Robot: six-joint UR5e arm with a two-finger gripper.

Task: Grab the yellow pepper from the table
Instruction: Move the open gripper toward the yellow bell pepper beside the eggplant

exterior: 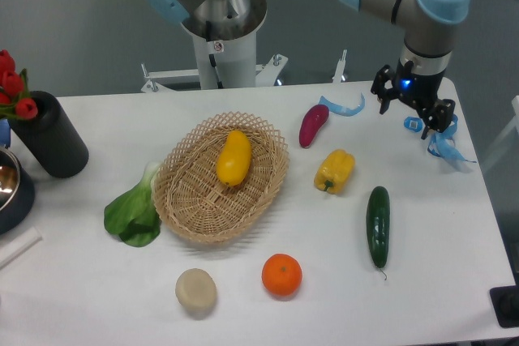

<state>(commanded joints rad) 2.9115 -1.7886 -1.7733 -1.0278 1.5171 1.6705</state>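
White table (454,224): yellow pepper (334,171) unobstructed, gripper (412,113) far-right.

Plain grey wall (73,14) behind, even soft light, no harsh shadows

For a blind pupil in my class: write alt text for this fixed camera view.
A yellow pepper lies on a white table, untouched, right of a wicker basket holding a yellow fruit. The robot's hand hovers near the table's far right corner, holding nothing.
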